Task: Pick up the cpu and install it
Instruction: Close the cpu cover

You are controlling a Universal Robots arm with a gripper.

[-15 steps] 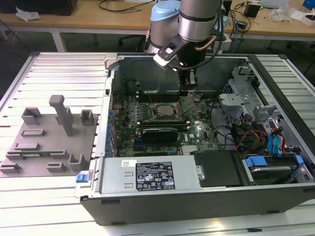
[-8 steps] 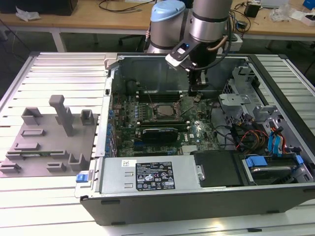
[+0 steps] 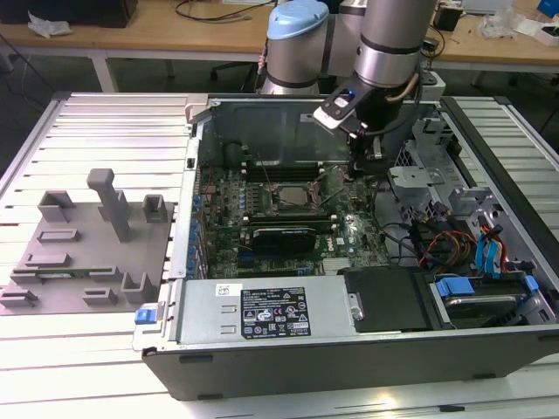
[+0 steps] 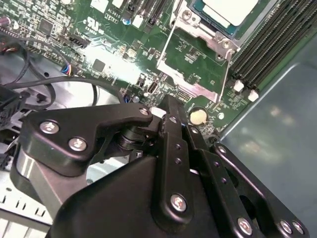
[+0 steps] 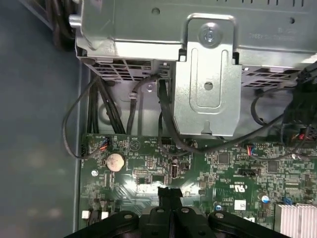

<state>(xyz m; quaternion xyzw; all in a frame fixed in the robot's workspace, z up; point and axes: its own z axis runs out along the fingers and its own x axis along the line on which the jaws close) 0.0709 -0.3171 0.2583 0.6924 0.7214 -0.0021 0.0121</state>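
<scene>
The cpu [image 4: 225,10], a silvery-white square chip with a paler rim, lies in the socket on the green motherboard [image 4: 114,59]; in the exterior view it shows as a grey square [image 3: 293,197] at the middle of the open computer case. The socket's metal bracket [image 4: 195,57] stands swung open beside it. My gripper [image 3: 360,170] hangs low inside the case, to the exterior view's right of the socket and apart from the cpu. Its black fingertips are pressed together with nothing between them in both wrist views [image 4: 168,103] [image 5: 169,191], just above the board near a coin battery [image 5: 115,161].
A metal drive cage [image 5: 208,84] with black cables [image 5: 166,124] stands close by the gripper. A long dark expansion card [image 3: 279,234] and the power supply [image 3: 271,310] lie nearer the case front. A grey fixture plate [image 3: 79,249] sits on the slatted table at the exterior view's left.
</scene>
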